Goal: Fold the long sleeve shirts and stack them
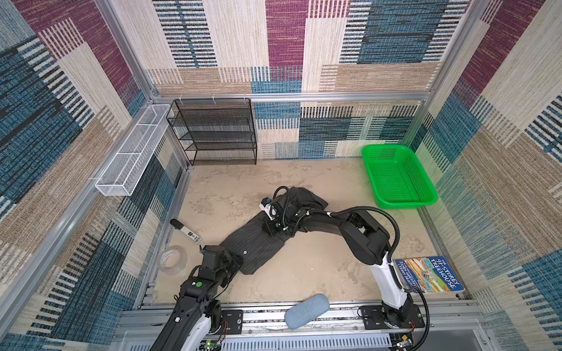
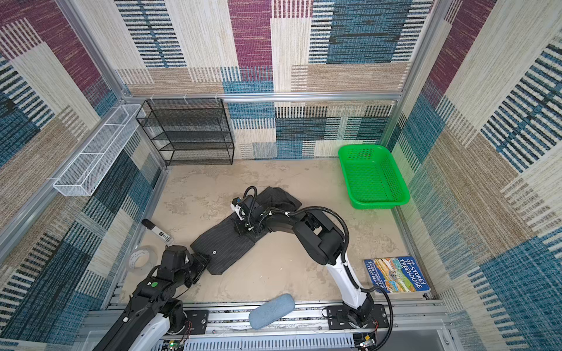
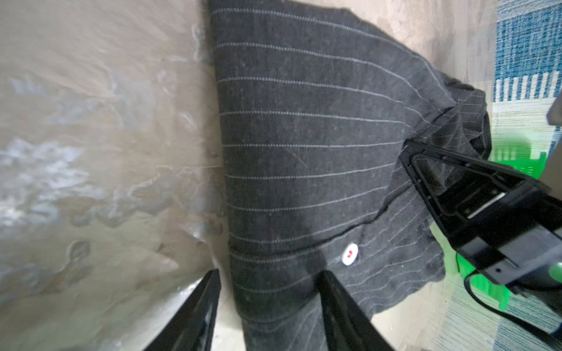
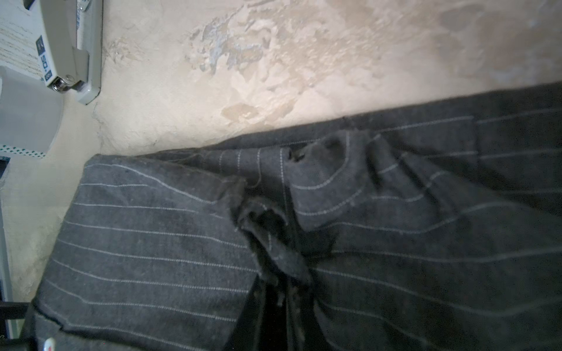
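One long sleeve shirt [image 1: 255, 243] [image 2: 225, 243], dark charcoal with pale pinstripes, lies folded into a long diagonal band on the beige table. A white button [image 3: 349, 254] shows near its near-left end. My left gripper [image 1: 239, 263] [image 3: 270, 276] is at that end; its jaws stand apart and straddle the shirt's folded edge, with cloth between them. My right gripper [image 1: 272, 228] [image 4: 284, 297] presses down at the band's middle, shut on a bunched pinch of shirt fabric. Its fingers [image 3: 425, 173] also show in the left wrist view. The shirt's far end is crumpled behind the right wrist.
A green basket [image 1: 398, 179] stands at the back right, a black mesh rack [image 1: 216, 130] at the back and a white wire basket [image 1: 133, 152] on the left wall. A tape roll [image 1: 173, 259], a stapler [image 1: 185, 231], a book [image 1: 430, 275] and a blue-grey case [image 1: 307, 310] lie around.
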{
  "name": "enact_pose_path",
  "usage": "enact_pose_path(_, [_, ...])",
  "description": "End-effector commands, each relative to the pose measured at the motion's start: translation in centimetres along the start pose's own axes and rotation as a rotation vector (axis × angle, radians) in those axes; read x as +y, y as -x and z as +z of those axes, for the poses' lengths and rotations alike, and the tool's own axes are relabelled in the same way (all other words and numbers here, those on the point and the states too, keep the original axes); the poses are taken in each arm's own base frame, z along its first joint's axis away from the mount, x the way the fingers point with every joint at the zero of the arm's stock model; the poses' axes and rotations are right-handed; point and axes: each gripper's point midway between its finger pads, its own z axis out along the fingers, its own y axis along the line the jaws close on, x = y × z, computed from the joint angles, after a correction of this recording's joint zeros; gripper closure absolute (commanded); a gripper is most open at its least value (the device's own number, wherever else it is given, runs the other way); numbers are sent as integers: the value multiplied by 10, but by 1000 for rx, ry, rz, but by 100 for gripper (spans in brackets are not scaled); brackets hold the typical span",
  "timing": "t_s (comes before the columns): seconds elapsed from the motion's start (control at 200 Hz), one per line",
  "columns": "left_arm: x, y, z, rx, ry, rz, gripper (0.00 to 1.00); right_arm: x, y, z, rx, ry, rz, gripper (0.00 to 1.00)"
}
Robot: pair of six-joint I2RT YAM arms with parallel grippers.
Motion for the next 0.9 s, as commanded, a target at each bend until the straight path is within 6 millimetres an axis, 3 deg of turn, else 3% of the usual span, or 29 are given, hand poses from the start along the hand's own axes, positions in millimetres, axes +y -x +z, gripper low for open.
enact_pose_path(0.0, [-9, 10, 1, -57, -52, -4, 46, -27, -39, 2, 139, -115, 40, 84])
enact_pose_path(0.26, [-15, 11, 8, -75, -114, 10, 53, -26, -37, 0, 143, -117, 46, 84])
enact_pose_path(0.411, [-21, 13, 6, -80, -135, 31, 75, -27, -39, 1, 148, -119, 53, 84])
enact_pose_path(0.531, [-23, 15, 1, -88, -128, 47, 100, -23, -32, -2, 137, -113, 57, 83])
enact_pose_path(0.731, [-24, 18, -15, -94, -86, 77, 100, -5, 0, -25, 70, -85, 56, 74])
enact_pose_path(0.891, [-23, 20, -34, -62, 14, 139, 100, 9, 33, -60, -16, -91, 25, 67])
